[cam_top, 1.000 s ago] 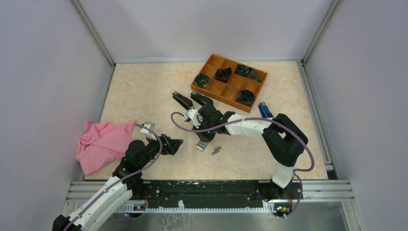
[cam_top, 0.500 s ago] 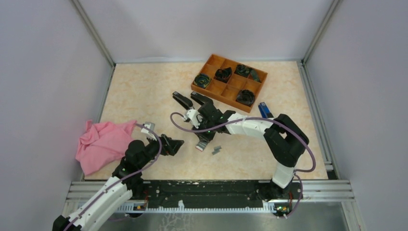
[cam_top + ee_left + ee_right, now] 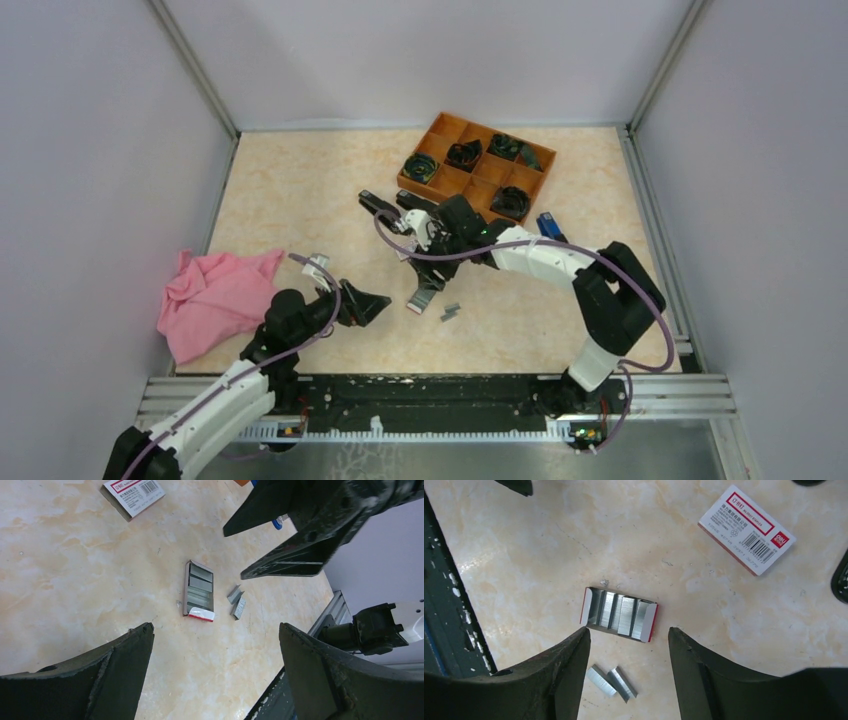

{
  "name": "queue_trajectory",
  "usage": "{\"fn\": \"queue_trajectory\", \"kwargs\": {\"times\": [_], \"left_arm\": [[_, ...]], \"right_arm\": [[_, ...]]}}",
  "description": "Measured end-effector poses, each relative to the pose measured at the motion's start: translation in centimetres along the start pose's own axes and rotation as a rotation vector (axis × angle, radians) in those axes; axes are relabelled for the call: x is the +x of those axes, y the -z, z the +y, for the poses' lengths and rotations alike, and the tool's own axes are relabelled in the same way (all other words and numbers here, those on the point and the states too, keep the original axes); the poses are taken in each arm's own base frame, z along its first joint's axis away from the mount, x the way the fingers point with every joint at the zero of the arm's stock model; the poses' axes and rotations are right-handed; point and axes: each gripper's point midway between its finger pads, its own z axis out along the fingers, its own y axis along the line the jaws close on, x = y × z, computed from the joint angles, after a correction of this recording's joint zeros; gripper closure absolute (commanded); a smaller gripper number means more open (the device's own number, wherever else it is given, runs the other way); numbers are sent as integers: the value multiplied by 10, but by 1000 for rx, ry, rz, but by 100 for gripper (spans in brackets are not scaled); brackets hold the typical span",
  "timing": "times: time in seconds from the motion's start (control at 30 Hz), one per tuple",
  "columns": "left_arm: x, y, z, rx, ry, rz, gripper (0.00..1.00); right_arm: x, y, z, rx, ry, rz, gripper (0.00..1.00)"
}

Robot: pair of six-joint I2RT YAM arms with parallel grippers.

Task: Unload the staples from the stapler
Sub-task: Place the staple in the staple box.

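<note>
Two short silvery staples strips [image 3: 611, 682] lie loose on the table, also in the left wrist view [image 3: 237, 602] and the top view [image 3: 450, 313]. Beside them an open red-edged box tray [image 3: 619, 615] holds several more strips. My right gripper [image 3: 628, 632] is open and empty, hovering above the tray and strips [image 3: 425, 265]. My left gripper [image 3: 215, 626] [image 3: 365, 305] is open and empty, low over the table left of the tray. A black stapler [image 3: 378, 205] lies beyond the right wrist.
A white and red box [image 3: 746, 530] lies shut near the tray [image 3: 132, 495]. An orange divided tray [image 3: 478, 168] with black items stands at the back. A blue stapler [image 3: 548, 228] lies right of it. A pink cloth [image 3: 215, 300] lies at the left.
My right gripper has risen a little, staying over the same spot. My left gripper has shifted slightly right and nearer. The staples and tray have not moved.
</note>
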Motion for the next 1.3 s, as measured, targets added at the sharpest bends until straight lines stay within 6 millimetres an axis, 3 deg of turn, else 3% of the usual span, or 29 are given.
{"fn": "queue_trajectory", "kwargs": {"times": [0.2,0.33,1.3], "left_arm": [[0,0,-4,17,6,1,0],[-3,0,-6,26,2,-9,0],[-5,3,-7,33,-3,-25,0]], "right_arm": [[35,-26,-3,-34,-59,108,40],[47,-31,-3,-39,-77,148,40],[43,-45,-13,31,-57,171,46]]}}
